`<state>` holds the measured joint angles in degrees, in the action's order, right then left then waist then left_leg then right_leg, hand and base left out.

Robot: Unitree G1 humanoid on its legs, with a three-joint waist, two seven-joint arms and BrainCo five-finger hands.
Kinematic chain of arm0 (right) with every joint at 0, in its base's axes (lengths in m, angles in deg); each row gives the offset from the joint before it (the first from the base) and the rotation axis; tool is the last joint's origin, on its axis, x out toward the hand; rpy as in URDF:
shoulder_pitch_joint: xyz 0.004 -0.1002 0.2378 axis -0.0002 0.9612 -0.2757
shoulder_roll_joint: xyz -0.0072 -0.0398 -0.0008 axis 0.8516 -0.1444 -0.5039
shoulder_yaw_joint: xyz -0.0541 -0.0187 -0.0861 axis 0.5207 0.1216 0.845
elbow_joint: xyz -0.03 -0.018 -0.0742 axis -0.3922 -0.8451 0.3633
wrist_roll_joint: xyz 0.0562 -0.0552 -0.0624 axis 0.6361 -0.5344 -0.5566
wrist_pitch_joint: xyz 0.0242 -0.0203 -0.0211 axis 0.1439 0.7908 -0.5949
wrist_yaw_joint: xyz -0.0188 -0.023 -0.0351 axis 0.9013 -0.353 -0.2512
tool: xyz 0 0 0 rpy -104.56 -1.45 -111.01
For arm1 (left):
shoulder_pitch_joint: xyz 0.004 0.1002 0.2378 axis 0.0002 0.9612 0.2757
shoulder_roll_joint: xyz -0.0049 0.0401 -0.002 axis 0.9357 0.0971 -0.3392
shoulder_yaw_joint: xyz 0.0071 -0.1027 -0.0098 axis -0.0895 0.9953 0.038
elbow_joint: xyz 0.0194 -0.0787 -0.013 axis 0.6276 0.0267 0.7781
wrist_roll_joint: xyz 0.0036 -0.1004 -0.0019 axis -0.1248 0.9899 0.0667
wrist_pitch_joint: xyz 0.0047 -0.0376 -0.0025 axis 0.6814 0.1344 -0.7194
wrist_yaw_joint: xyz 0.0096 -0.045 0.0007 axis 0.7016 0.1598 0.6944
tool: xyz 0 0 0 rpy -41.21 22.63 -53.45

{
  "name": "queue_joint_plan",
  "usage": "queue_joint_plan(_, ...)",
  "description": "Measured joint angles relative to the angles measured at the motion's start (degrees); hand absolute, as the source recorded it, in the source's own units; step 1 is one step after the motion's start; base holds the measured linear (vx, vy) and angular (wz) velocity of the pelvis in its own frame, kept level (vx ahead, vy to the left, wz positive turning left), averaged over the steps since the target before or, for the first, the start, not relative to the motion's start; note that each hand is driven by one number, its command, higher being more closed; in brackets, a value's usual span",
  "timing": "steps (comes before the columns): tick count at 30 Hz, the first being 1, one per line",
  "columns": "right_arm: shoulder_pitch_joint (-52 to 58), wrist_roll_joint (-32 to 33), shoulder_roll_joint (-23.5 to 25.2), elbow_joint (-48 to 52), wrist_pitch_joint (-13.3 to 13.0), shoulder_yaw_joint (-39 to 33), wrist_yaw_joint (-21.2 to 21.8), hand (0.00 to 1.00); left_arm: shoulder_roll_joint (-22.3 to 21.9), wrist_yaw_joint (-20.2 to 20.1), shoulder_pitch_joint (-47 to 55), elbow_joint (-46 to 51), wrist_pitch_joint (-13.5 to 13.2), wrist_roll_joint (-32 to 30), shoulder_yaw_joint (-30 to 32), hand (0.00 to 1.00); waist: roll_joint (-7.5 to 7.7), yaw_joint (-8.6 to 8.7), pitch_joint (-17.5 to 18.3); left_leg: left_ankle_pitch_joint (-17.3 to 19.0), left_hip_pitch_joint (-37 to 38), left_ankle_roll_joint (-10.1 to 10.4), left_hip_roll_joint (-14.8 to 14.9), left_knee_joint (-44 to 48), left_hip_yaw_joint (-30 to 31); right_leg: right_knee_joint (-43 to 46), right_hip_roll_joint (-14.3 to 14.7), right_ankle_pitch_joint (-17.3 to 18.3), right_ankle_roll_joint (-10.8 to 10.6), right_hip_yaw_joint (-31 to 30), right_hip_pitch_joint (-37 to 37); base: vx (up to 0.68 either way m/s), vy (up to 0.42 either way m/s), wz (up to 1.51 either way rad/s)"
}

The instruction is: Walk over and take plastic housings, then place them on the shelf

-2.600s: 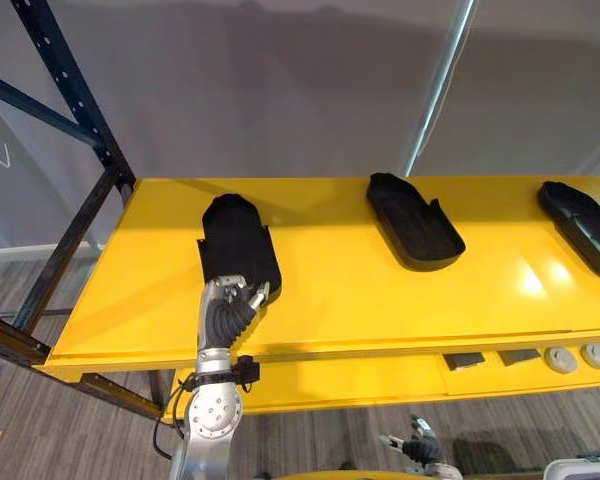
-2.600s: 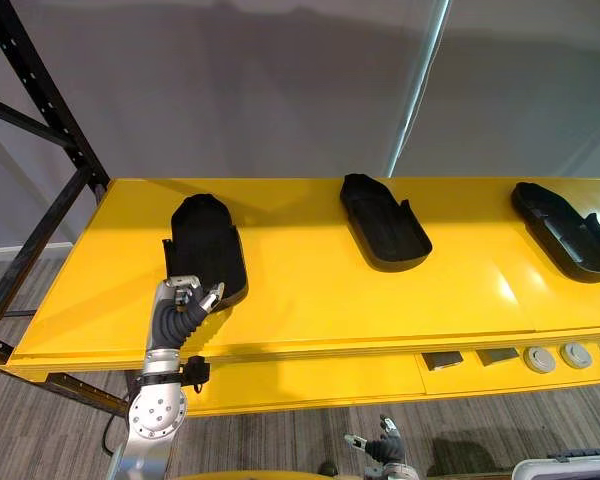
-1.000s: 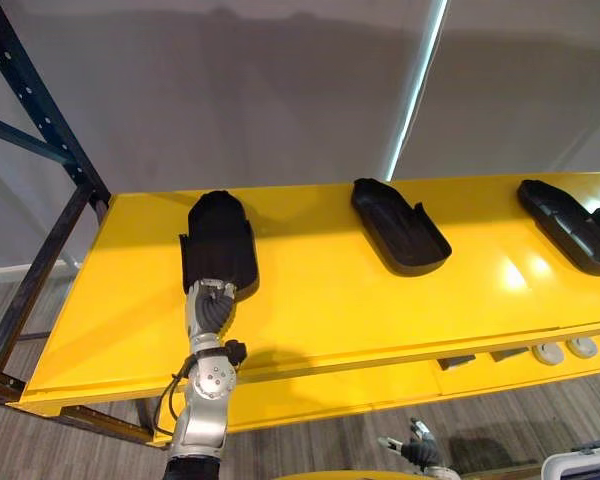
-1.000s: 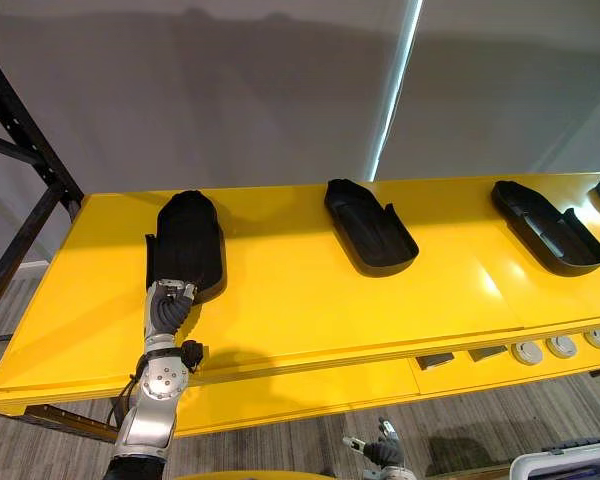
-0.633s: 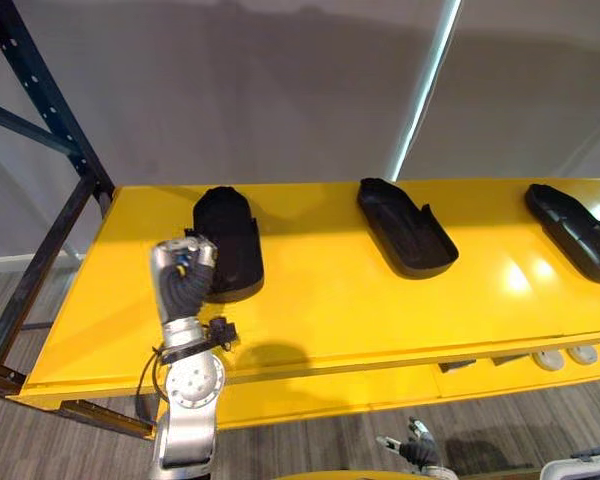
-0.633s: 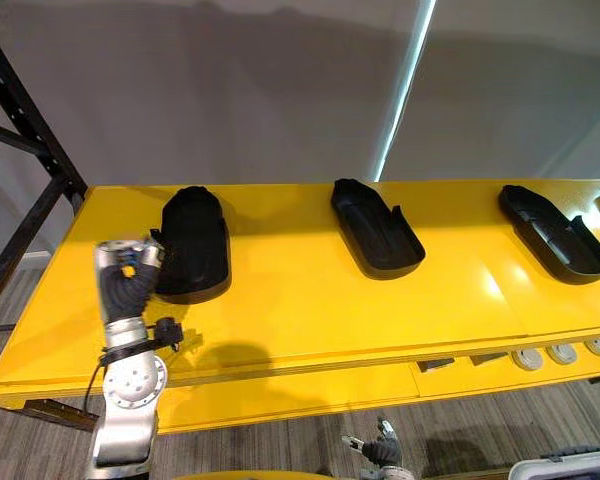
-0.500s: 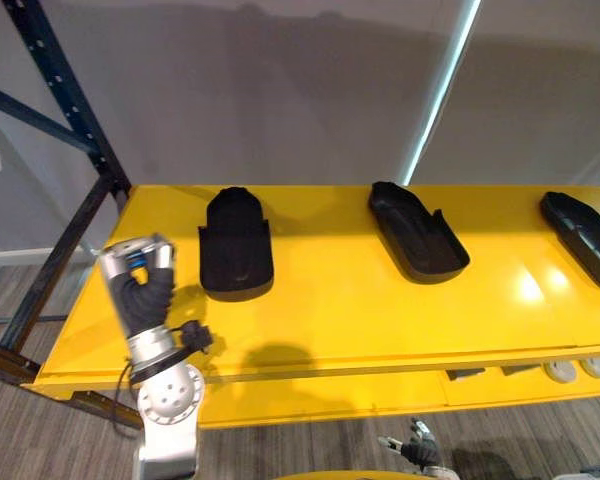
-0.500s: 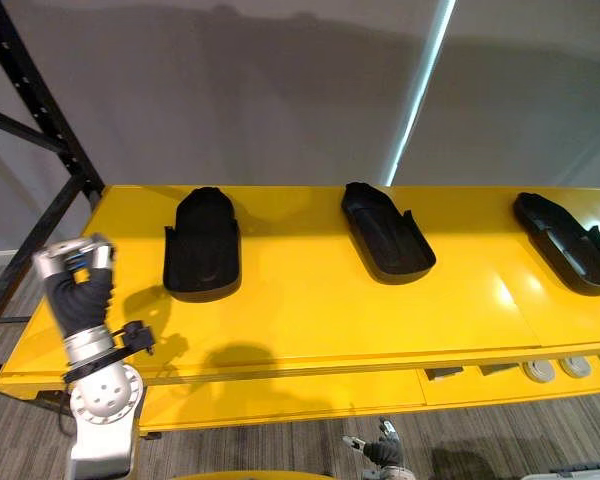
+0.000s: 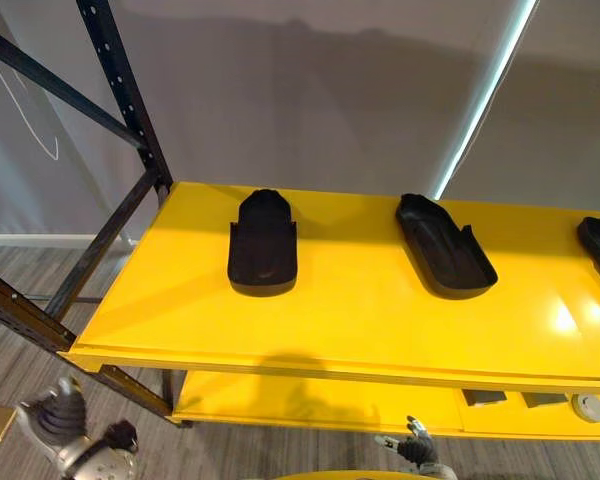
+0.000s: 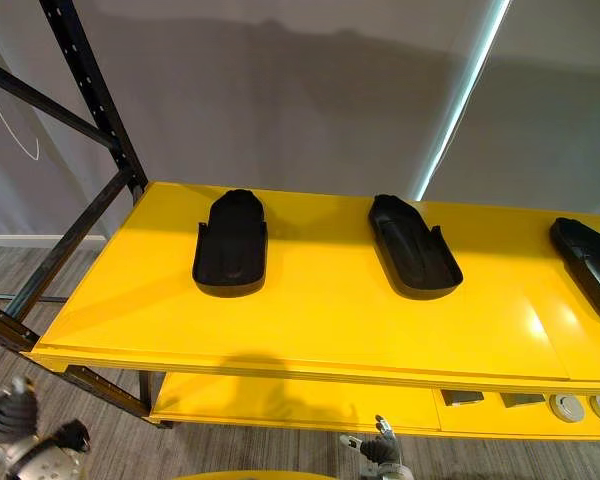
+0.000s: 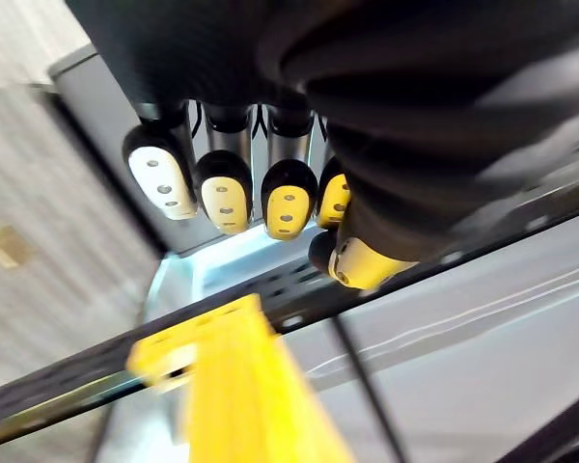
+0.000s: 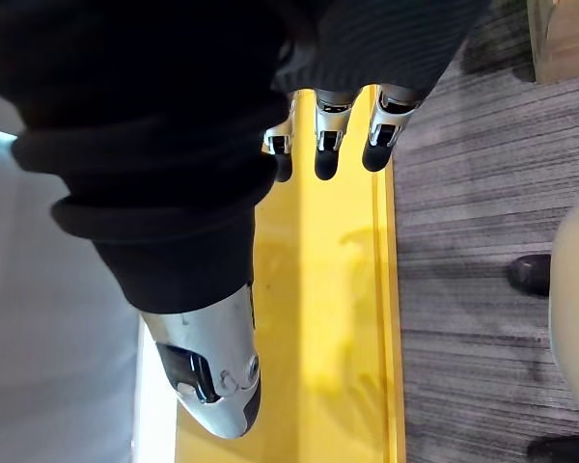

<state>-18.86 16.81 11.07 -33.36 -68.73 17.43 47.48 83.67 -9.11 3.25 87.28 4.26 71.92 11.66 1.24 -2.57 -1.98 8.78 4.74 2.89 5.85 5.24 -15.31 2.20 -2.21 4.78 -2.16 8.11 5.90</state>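
Seemingly placing step complete, nothing held. Left housing (image 9: 263, 255), middle housing (image 9: 444, 258), right housing (image 10: 590, 262), three in all, lie well apart on yellow shelf (image 9: 360, 320) top level. Left robot hand (image 9: 48, 420) low by shelf corner, fingers relaxed, empty. Right robot hand (image 9: 412, 447) below shelf front, likewise released. Next probably: walk off, fetch more. Lower level: two dark plates (image 10: 464, 397), two pale discs (image 10: 565, 407).

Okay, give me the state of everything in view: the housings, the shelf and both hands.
Left housing: lying flat on the shelf, no hand on it.
Middle housing: lying flat, hollow side up, turned at an angle.
Right housing: on the shelf, cut off by the view's edge.
Yellow shelf: carrying all three housings.
Left hand: low beside the shelf, fingers relaxed, holding nothing.
Right hand: low below the shelf, open, empty.
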Motion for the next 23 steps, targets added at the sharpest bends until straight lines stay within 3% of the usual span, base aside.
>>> queue_joint_plan(6,0.16,0.06,-0.02,1.19,0.82,-0.02,0.05,0.0,0.66,-5.91,-1.99,-20.04,0.32,3.46,-4.31,1.0,-0.01,0.16,0.06,0.42,0.28,-0.06,-0.02,0.83,-0.8,0.98,-0.27,0.62,-0.04,-0.24,-0.34,0.03,0.015,-0.05)
queue_joint_plan(7,0.12,0.09,-0.01,1.2,0.82,-0.06,0.03,0.0,0.82,-6.95,-2.61,-22.6,0.3,3.55,-5.19,0.0,-0.04,0.14,0.06,0.41,0.36,-0.06,-0.02,0.78,-0.89,1.03,-0.27,0.68,-0.14,-0.26,-0.34,0.0,0.0,0.0)
queue_joint_plan(13,0.22,0.15,-0.09,1.11,0.77,-1.53,-0.19,0.0,0.88,-10.52,-5.38,-32.69,-0.4,3.75,-9.95,0.0,-1.01,0.2,0.14,-0.18,1.23,0.26,-0.27,-0.77,-1.72,1.69,-0.34,1.14,-0.29,-0.72,-0.87,0.0,0.001,-0.06)
queue_joint_plan(23,-1.29,0.16,-0.81,-3.2,0.59,-4.84,-0.58,0.0,1.75,-11.67,-8.4,-41.09,-0.79,3.31,-16.67,0.0,-1.65,0.29,-0.1,-2.78,4.04,0.65,-0.89,-6.01,-2.43,0.92,0.14,0.98,-0.13,-1.78,-1.17,0.01,-0.008,-0.04)
